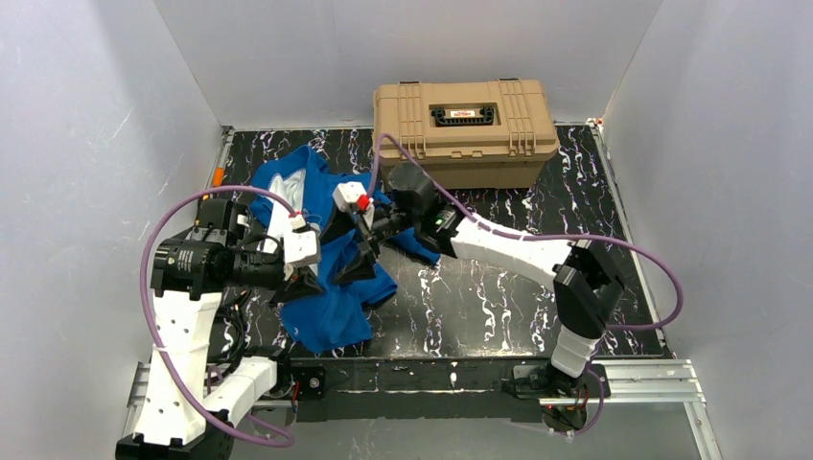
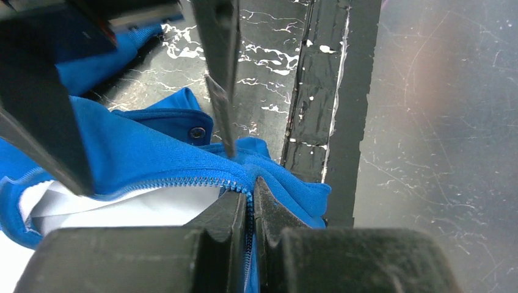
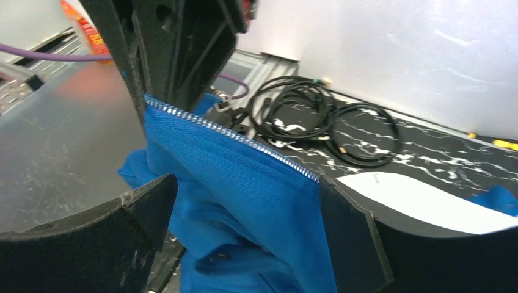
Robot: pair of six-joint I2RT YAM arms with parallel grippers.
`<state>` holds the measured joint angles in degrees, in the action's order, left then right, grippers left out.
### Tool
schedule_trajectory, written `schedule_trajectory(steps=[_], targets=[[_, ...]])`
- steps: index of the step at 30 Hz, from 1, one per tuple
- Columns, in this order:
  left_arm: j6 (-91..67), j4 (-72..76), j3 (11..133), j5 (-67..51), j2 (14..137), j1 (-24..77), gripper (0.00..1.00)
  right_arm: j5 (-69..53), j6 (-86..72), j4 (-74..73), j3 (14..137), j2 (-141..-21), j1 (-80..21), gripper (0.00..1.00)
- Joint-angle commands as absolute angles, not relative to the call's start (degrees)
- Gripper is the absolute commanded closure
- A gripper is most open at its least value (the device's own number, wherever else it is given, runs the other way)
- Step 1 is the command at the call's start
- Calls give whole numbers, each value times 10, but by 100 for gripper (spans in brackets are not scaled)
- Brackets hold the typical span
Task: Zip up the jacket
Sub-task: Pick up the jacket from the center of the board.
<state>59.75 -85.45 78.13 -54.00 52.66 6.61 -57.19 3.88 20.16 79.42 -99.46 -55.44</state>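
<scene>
**Scene around the fingers.** You see a tan case point(image 1: 465, 129) at the far edge of the marbled table point(image 1: 499, 307), well beyond both sets of fingers. A coil of black cables point(image 3: 317, 122) lies past the right gripper point(image 3: 244, 204). The left gripper point(image 2: 250, 198) crowds in just ahead of it. The jacket point(image 1: 331, 297) lies bunched beneath both. Your left fingers point(image 2: 226, 213) are clenched on its zipper edge point(image 2: 183, 181). Your right fingers point(image 3: 348, 238) stand spread wide, with a fold of blue cloth and zipper teeth between them, not pinched.
</scene>
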Motion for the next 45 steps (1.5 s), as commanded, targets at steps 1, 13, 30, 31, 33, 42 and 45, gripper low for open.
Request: schedule_trajectory(steps=[1,13,30,31,33,42,45], targets=[[634,-939,779,-547,520,69,100,-601,47,207,812,-1021,-573,7],[502,-763,735,-516,475,69,100,-376,66,229,656,-893,-547,99],[339,-664,691,-568,486,69,32,-319,174,68,651,-762,-541,99],[340,-660,687,-566,487,69,31,-321,176,63,651,-757,-542,99],[337,-645,675,-564,488,69,29,-322,177,59,650,-747,-542,99],[311,-661,678,-632,531,70,25,-324,151,101,630,-717,-542,99],[318,-664,671,-634,529,73,25,-322,142,127,618,-709,-542,99]])
